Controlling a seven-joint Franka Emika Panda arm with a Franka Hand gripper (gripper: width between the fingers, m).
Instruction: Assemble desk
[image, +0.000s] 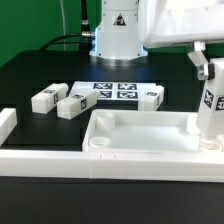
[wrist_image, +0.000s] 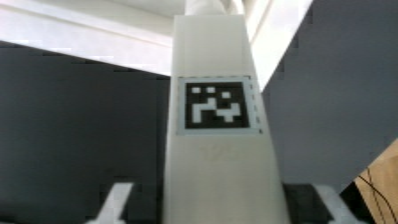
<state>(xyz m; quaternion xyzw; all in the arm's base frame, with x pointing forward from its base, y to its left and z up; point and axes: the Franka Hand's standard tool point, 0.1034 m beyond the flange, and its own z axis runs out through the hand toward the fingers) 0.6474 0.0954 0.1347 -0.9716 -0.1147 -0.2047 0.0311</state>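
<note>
Clamping one tagged leg (image: 209, 105) upright in my gripper (wrist_image: 210, 202), I see it at the panel's (image: 140, 141) corner, exterior view's right.

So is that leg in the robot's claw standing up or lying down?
Upright. The leg stands on end in the gripper, at the desk panel corner; whether it sits in a socket, cannot tell.

Arm (image: 178, 25) overhead, gripper (image: 203, 64) pointing down, jaws closed on a leg (image: 211, 108) (held upright)
</note>
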